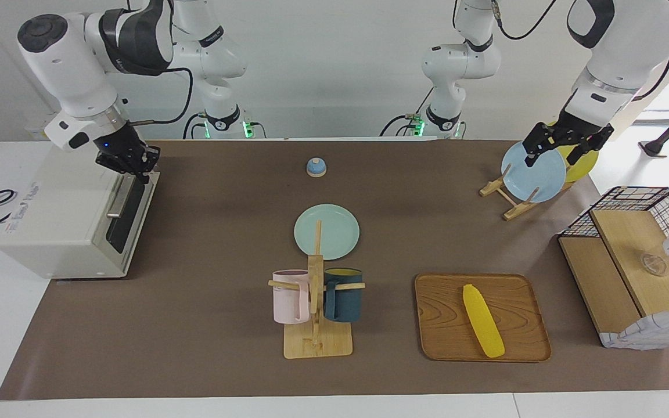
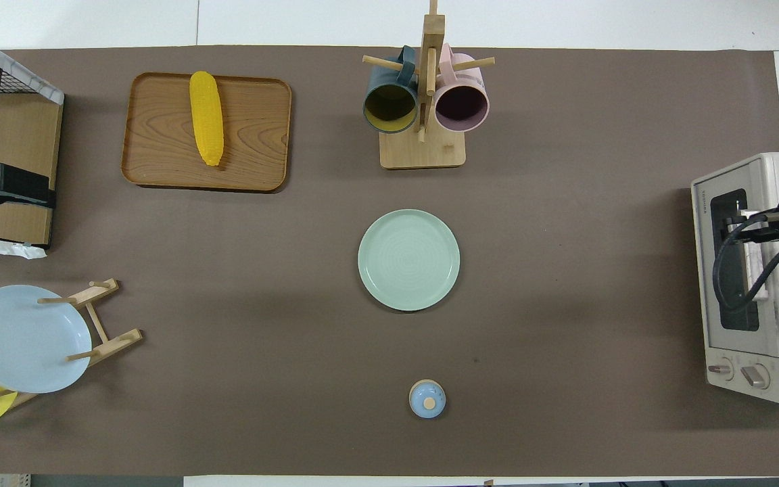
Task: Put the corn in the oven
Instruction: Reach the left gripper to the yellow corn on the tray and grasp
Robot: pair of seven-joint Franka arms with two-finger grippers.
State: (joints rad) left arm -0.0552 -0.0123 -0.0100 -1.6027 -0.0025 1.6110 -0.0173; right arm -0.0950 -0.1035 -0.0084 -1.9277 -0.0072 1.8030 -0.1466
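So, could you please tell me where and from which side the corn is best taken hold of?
Probably at its middle, from straight above. The corn lies flat and alone on the wooden tray, which sits toward the left arm's end of the table. An open pincer could straddle the cob's narrow width, squeezing across its long axis. Its smooth tapered ends would likely slip.

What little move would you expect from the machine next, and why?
Probably the right pincer, shut at the oven's door handle, should pull the door down and open. The door looks closed, and the corn lies untouched on the wooden tray toward the left arm's end. The left pincer waits open by the wooden shelf.
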